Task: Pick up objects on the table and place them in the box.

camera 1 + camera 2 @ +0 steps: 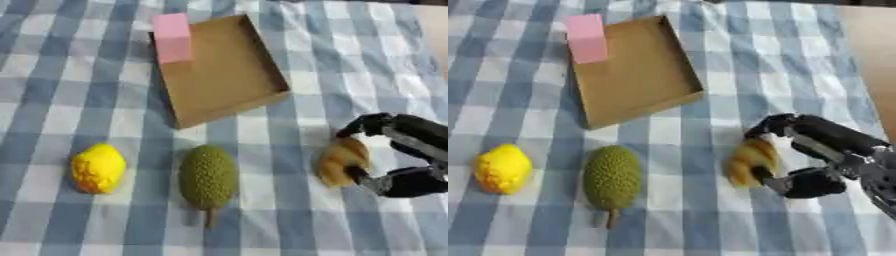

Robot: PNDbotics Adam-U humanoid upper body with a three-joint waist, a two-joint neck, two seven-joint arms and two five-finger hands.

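Observation:
A shallow brown cardboard box [223, 70] lies open at the top middle, with a pink block [171, 37] in its far left corner. On the checked cloth in front sit a yellow lemon-like fruit [97, 168] at the left and a green spiky durian-like fruit [208, 177] with a stem in the middle. At the right is a tan, bread-like object [341, 161]. My right hand [815, 160] comes in from the right, its fingers and thumb curled round that tan object from above and below. The left hand is out of sight.
The blue and white checked tablecloth [79, 100] covers the table. A bare wooden strip of table [872, 45] shows at the far right edge.

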